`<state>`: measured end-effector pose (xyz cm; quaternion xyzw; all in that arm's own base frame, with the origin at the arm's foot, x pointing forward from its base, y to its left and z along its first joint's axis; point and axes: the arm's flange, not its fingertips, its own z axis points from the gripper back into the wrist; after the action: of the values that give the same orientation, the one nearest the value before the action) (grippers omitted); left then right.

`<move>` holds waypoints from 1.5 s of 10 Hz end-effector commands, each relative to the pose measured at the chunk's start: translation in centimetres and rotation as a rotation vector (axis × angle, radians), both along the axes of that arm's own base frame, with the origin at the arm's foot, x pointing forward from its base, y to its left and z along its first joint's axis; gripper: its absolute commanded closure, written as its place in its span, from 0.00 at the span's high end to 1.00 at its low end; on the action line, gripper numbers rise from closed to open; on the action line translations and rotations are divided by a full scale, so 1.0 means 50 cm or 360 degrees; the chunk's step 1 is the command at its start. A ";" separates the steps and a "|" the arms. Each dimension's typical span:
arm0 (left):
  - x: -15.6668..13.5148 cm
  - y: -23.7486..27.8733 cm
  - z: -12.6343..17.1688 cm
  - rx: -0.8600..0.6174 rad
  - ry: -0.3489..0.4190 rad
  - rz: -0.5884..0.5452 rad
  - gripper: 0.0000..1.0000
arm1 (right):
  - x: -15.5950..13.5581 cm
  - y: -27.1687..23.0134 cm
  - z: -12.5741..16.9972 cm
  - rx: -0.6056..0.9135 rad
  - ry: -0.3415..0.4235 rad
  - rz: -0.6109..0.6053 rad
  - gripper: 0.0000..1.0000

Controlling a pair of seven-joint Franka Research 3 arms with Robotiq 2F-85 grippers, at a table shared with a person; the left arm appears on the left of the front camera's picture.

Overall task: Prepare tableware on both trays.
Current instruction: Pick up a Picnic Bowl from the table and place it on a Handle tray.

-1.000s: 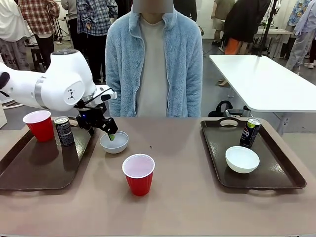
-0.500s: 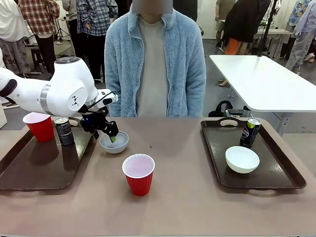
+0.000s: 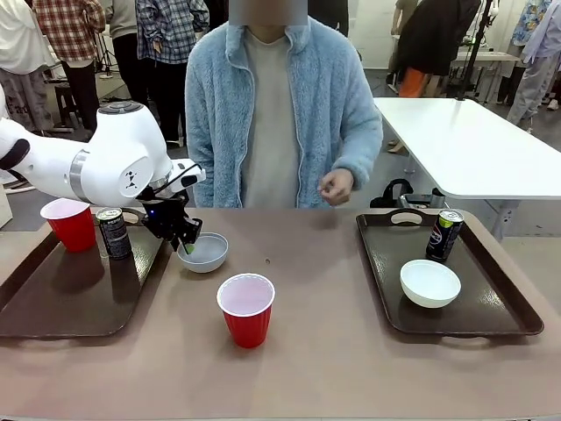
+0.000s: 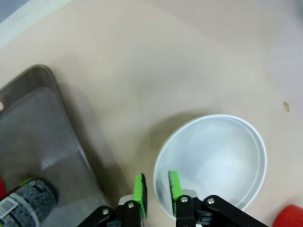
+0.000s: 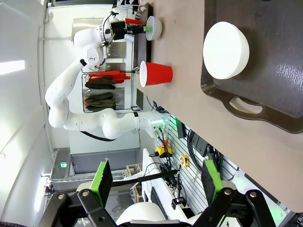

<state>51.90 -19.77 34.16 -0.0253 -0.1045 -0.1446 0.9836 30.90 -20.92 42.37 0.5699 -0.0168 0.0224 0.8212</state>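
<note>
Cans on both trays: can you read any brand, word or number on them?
Right can, on the right tray: coloured logo, lettering too small to read.
Left can, on the left tray: pale print, too blurred to read.
No text can be read anywhere else.

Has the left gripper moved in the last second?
Yes, the left gripper moved down, to the bowl's rim nearest the left tray.

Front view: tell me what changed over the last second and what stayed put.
The left gripper closed on the left rim of the white bowl on the table, having been open a second ago. The person's hand rose into view at the far edge. The bowl, red cups, cans and trays stayed put; the right gripper stayed open.
</note>
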 end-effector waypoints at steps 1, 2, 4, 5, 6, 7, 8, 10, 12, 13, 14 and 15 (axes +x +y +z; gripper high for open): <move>0.005 -0.013 0.005 0.0076 0.0010 0.0107 0.00 | -0.004 0.000 0.000 0.0006 -0.0013 0.0016 0.99; 0.005 -0.012 0.007 0.0078 0.0007 0.0117 0.00 | -0.004 0.000 0.000 0.0006 -0.0013 0.0016 0.99; 0.004 -0.003 0.016 0.0096 -0.0010 0.0148 0.00 | -0.004 0.000 0.000 0.0006 -0.0013 0.0016 0.99; 0.003 0.000 0.021 0.0085 -0.0022 0.0154 0.00 | -0.004 0.000 0.000 0.0006 -0.0013 0.0016 0.99; 0.003 0.003 0.024 0.0122 -0.0012 0.0165 0.00 | -0.004 0.000 0.000 0.0006 -0.0013 0.0016 0.99; 0.002 0.005 0.030 0.0151 0.0024 0.0195 0.00 | -0.004 0.000 0.000 0.0006 -0.0013 0.0016 0.99; 0.001 0.009 0.040 0.0152 0.0021 0.0196 0.00 | -0.004 0.000 0.000 0.0006 -0.0013 0.0016 0.99; -0.004 0.018 0.065 0.0113 0.0024 0.0197 0.00 | -0.004 0.000 0.000 0.0006 -0.0013 0.0016 0.99; -0.041 0.048 0.136 0.0095 0.0020 0.0169 0.00 | -0.004 0.000 0.000 0.0006 -0.0013 0.0016 0.99; -0.080 0.077 0.194 0.0062 0.0023 0.0146 0.00 | -0.004 0.000 0.000 0.0006 -0.0013 0.0016 0.99; -0.133 0.114 0.254 0.0024 0.0027 0.0092 0.00 | -0.004 0.000 0.000 0.0006 -0.0013 0.0016 0.99; -0.165 0.140 0.284 0.0012 0.0020 0.0069 0.00 | -0.004 0.000 0.000 0.0006 -0.0013 0.0016 0.99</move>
<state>46.26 -15.21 46.83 -0.0102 -0.0997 -0.1103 0.9888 30.91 -20.90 42.34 0.5701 -0.0163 0.0224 0.8211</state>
